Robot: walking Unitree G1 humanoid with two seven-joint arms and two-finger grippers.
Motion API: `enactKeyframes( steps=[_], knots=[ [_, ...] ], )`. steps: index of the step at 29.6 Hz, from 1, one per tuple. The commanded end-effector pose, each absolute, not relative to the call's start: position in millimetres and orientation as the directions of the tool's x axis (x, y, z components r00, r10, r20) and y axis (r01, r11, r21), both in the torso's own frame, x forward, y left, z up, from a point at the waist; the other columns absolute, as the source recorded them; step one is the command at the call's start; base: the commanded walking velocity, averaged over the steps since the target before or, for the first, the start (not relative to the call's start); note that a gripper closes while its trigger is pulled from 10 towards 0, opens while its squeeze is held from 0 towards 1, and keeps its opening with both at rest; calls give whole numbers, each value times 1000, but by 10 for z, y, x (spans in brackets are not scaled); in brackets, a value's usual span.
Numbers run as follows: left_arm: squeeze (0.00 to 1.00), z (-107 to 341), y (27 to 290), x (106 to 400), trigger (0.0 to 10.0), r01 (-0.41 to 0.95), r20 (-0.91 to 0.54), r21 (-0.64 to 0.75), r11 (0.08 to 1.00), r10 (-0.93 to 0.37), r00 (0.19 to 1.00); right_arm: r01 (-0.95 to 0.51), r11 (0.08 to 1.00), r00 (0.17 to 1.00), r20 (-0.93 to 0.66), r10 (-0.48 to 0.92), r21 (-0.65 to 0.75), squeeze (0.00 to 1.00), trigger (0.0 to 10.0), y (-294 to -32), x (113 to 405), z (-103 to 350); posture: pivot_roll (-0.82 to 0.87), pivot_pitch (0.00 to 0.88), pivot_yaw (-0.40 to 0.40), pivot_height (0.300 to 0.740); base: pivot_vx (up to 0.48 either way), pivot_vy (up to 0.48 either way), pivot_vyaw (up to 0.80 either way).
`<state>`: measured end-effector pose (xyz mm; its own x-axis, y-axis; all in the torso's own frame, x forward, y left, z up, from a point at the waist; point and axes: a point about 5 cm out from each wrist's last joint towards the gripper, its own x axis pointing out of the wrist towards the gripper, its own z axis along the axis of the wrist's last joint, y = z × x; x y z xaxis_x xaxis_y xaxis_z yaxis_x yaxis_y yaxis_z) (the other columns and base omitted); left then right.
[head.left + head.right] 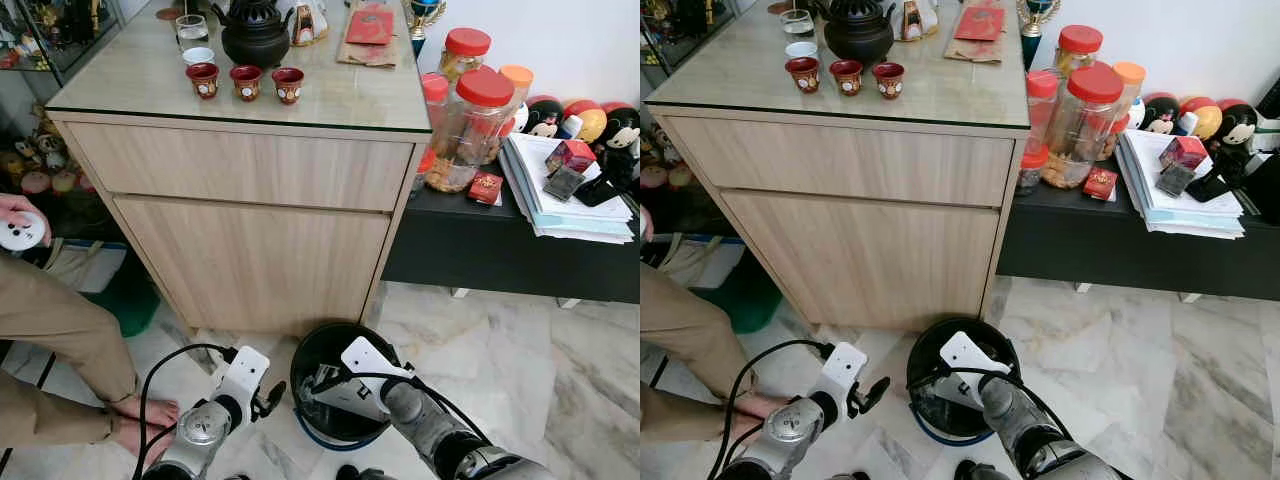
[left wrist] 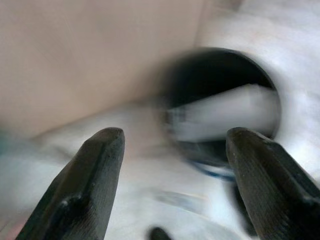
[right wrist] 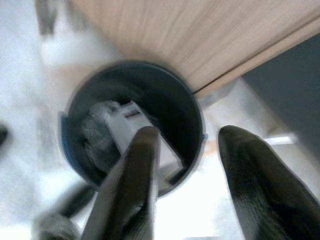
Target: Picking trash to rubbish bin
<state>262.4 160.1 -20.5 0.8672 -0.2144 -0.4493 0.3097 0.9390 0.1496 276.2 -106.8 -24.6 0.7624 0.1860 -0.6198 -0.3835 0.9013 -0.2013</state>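
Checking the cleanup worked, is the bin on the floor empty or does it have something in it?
Not empty. The bin stands upright, with a white box and crumpled grey trash inside.

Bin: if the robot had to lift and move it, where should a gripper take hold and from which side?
Probably the rim of the bin, from straight above: it stands upright with an open round mouth, so one finger can go inside and one outside the wall. Take the side away from the cabinet, which stands close behind it. The right gripper, open, already hangs over the mouth.
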Motion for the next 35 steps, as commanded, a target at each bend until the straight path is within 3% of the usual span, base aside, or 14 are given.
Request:
enactKeyframes(
  steps=[1,9,35],
  knots=[
    [0,-357,2261,2336,10000,-53,-498,237,970,168,850,-83,987,750,-643,155,141,0,10000,-1310,2539,-429,152,181,-64,740,0,0,0],
    [0,-438,2421,2154,10000,-176,-521,245,954,282,805,115,963,742,-665,79,243,0,10000,-1443,2433,-511,148,179,-57,740,0,0,0],
    [0,-550,2423,1993,10000,-227,-567,260,939,339,751,115,940,772,-624,118,321,0,10000,-1383,2440,-491,145,165,-46,740,0,0,0]
  ],
)
